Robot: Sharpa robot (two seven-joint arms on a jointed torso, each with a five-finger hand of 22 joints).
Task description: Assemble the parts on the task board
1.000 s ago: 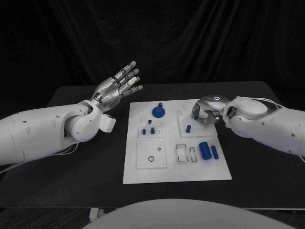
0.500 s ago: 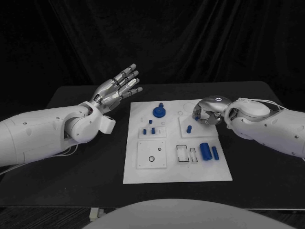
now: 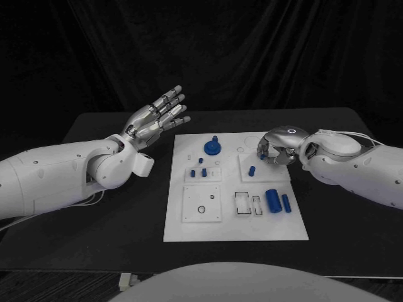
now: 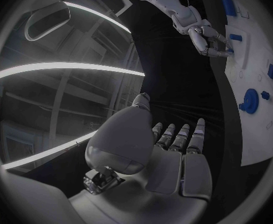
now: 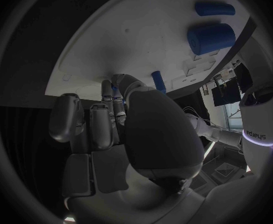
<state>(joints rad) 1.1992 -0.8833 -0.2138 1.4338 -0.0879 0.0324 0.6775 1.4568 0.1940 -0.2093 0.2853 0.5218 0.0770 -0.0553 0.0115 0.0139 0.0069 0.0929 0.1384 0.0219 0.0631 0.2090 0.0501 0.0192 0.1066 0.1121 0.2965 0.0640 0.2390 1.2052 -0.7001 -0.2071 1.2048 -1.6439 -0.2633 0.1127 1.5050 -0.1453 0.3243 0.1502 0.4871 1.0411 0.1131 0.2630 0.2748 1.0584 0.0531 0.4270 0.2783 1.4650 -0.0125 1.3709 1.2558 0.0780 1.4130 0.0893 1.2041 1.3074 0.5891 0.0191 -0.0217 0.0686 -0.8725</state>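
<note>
The white task board [image 3: 236,225] lies mid-table. On it are a round blue part with a knob [image 3: 211,148], four small blue pegs [image 3: 198,172] and two blue cylinders [image 3: 272,200]. My right hand [image 3: 279,150] hovers over the board's far right corner with its fingers curled in. In the right wrist view a bit of blue part [image 5: 114,90] shows between its fingertips, over the board [image 5: 130,40] and beside a standing peg [image 5: 158,82]. My left hand [image 3: 156,118] is raised left of the board, fingers spread, holding nothing.
The black table [image 3: 92,214] runs round the board on all sides. A dark curtain hangs behind it. My left forearm [image 3: 47,179] lies over the table's left part, and my right forearm [image 3: 365,170] over its right part.
My right hand has barely moved and is still over the board's far right tile, its fingers still curled. The left hand stays raised and spread.
</note>
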